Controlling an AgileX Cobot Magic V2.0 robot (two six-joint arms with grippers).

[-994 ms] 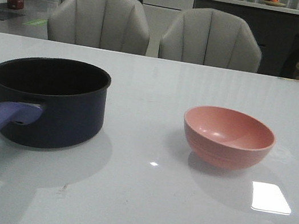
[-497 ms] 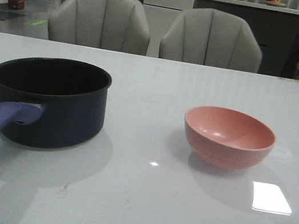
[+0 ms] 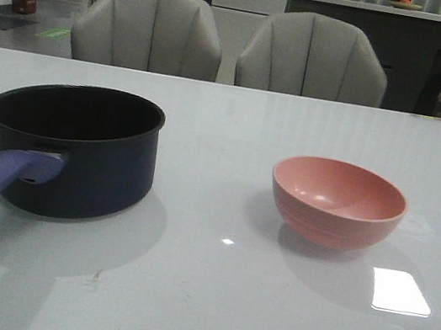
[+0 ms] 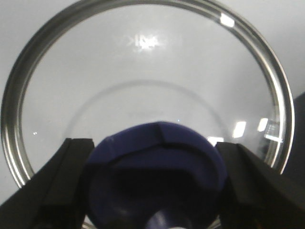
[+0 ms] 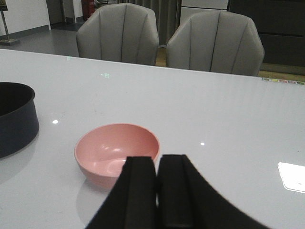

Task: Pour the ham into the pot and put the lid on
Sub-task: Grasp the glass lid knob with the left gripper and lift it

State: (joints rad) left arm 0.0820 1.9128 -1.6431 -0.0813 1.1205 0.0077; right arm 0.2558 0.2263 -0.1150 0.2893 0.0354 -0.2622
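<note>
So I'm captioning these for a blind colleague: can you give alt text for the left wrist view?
The left gripper is closed on the blue knob of a round glass lid with a shiny metal rim, which fills nearly the whole picture. Through the glass a pale surface shows, with bright glints of light on the rim.

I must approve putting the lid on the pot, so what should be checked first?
1. Left gripper clamped on the blue-purple knob of the round clear glass lid: ok.
2. Salmon-pink round bowl shows no chunks inside: ok.
3. Ham inside the dark navy saucepan: cannot tell, its interior is too dark.
4. Saucepan mouth unobstructed: ok.
5. Right gripper shut, empty, away from the saucepan: ok.
</note>
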